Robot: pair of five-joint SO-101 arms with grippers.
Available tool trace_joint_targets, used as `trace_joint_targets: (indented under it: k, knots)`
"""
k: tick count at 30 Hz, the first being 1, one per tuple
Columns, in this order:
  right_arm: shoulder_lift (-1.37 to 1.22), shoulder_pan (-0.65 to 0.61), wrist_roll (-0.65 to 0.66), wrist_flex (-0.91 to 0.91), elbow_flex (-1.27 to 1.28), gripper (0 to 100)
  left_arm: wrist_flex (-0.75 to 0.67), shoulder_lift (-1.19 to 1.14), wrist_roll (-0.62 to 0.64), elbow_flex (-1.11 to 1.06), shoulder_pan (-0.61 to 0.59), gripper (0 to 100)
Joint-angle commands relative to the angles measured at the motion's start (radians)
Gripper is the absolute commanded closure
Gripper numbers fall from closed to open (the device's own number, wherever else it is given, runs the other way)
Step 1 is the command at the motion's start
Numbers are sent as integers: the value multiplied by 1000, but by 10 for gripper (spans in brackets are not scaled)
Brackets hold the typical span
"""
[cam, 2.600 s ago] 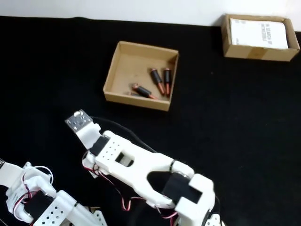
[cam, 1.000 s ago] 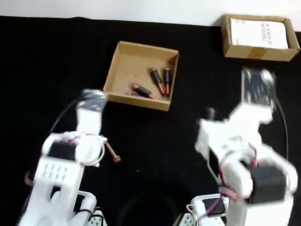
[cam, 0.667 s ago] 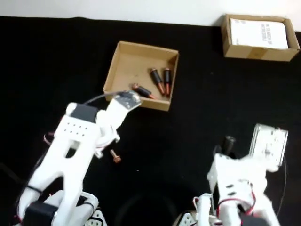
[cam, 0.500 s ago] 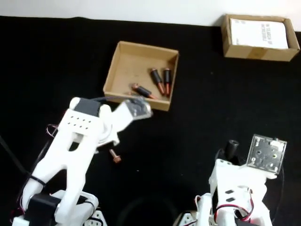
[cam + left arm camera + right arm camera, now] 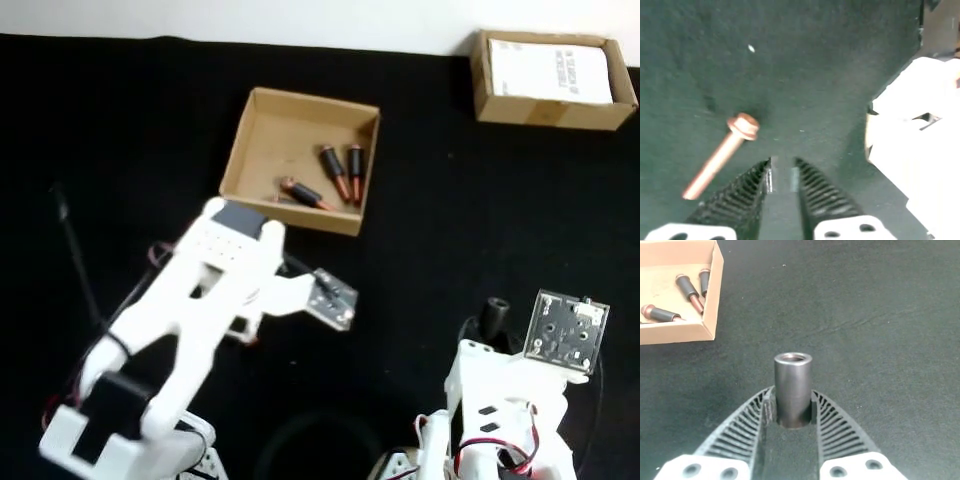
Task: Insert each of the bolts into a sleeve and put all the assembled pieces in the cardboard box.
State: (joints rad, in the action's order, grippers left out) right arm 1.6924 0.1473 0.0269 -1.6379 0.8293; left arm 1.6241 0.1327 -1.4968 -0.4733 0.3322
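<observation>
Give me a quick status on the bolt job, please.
Left tool open, empty, beside loose bolt lying on table. Right tool shut on sleeve. Three assembled pieces in cardboard box. No obstruction seen.

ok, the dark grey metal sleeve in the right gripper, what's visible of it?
The dark grey metal sleeve is a short smooth tube; its open end faces away from the right gripper, bore looking empty. The black ribbed fingers clamp its lower half from both sides. Nothing else touches it; black cloth lies behind.

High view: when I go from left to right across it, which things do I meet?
Cardboard box holding three assembled pieces → sleeve → smaller box with a white sheet.
</observation>
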Motion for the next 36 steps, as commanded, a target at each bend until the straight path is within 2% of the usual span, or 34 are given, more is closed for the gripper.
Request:
trace_joint_targets:
  k: [1, 8, 10, 17, 21, 26, 29, 33, 36]
  knots:
    - [2, 12, 9, 19, 1, 991, 17, -91, -31, 101, 27, 851]
    - [2, 12, 9, 18, 1, 991, 17, -274, -35, 200, -30, 860]
    - [2, 12, 9, 18, 1, 991, 17, -306, -78, 219, -51, 860]
    - [2, 8, 11, 21, 1, 991, 15, -340, -104, 252, -93, 858]
    - [2, 7, 11, 21, 1, 991, 14, -341, -178, 245, -116, 860]
    - [2, 5, 15, 21, -4, 991, 6, -343, -180, 251, -116, 857]
    - [2, 5, 71, 21, -4, 991, -41, -381, -173, 254, -113, 857]
    - [2, 5, 86, 21, -4, 991, -40, -450, -172, 326, -113, 857]
    - [2, 5, 86, 21, -4, 991, -41, -504, -104, 377, -113, 857]
